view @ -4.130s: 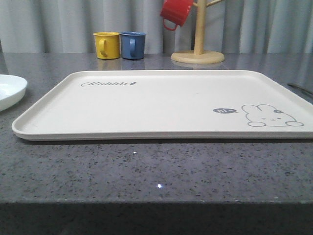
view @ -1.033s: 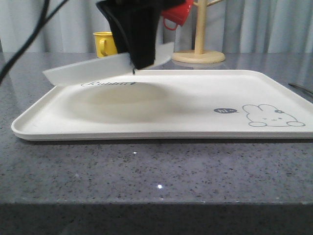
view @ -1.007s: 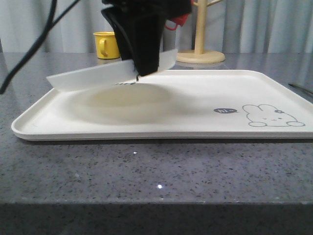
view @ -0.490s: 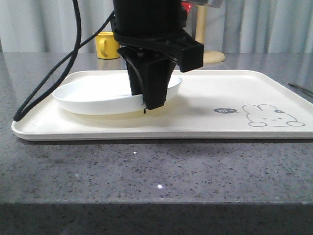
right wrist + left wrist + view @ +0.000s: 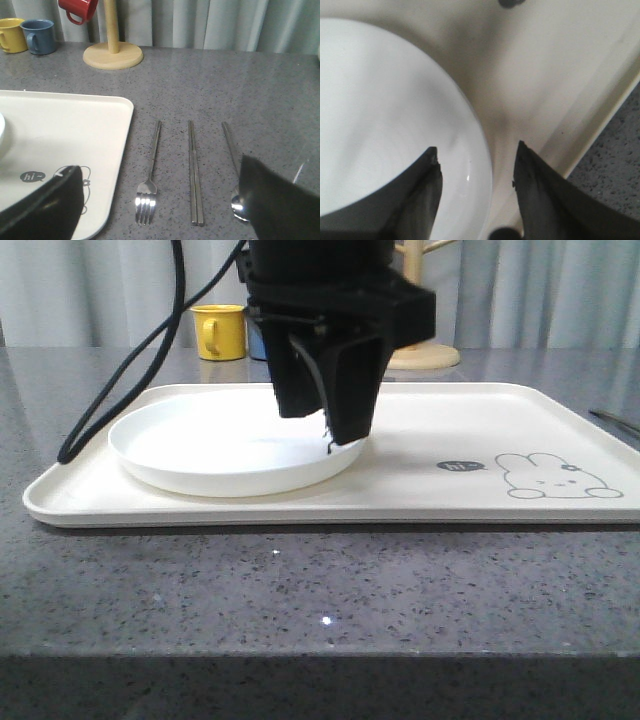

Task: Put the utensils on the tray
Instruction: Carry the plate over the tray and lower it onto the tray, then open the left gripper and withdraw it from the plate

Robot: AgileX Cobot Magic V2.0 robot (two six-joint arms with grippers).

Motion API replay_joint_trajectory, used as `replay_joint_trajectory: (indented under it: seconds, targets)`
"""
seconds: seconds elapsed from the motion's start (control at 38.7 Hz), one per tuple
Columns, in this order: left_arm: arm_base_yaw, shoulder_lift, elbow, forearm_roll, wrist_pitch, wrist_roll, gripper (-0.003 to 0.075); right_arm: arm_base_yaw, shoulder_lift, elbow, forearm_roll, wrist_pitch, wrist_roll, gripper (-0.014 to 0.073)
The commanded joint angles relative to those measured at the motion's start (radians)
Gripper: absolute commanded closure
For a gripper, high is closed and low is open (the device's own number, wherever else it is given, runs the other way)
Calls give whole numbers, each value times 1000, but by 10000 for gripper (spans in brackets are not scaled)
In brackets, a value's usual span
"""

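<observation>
A white plate (image 5: 230,448) rests flat on the left part of the cream tray (image 5: 480,430). The left gripper (image 5: 476,155) straddles its rim, fingers parted. Fork (image 5: 148,175), chopsticks (image 5: 194,170) and spoon (image 5: 233,165) lie on the grey tabletop (image 5: 240,85) beside the tray, between the right gripper's wide-spread fingers (image 5: 42,207).

The plate (image 5: 215,450) sits on the left half of the tray (image 5: 450,430), and the left end effector (image 5: 328,435) straddles the plate's right rim. Right of the tray, on the tabletop (image 5: 210,85), the fork (image 5: 149,172), chopsticks (image 5: 194,170) and spoon (image 5: 233,165) lie side by side. Behind the tray stand two mugs (image 5: 25,35) and, to their right, a mug stand (image 5: 113,50).
</observation>
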Motion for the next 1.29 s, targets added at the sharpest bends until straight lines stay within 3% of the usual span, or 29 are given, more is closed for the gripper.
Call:
replay_joint_trajectory:
  seconds: [0.0, 0.23, 0.28, 0.46, 0.83, 1.08, 1.26]
  targets:
    - [6, -102, -43, -2, 23, -11, 434, -7, 18, -37, 2, -72, -6, -57]
    - [121, -221, 37, -4, 23, -31, 706, -7, 18, -37, 2, -72, -6, -57]
    - [155, -258, 65, -4, 23, -35, 738, -7, 18, -37, 2, -72, -6, -57]
    - [316, -432, 238, -8, -67, -65, 738, -7, 18, -37, 2, -72, -6, -57]
    - [591, -884, 725, -43, -419, -114, 738, -7, 18, -37, 2, -72, -6, -57]
    - [622, -1246, 1066, -67, -714, -114, 738, -7, 18, -37, 2, -72, -6, -57]
    - [622, -1502, 1237, -75, -792, -114, 738, -7, 18, -37, 2, -72, -6, -57]
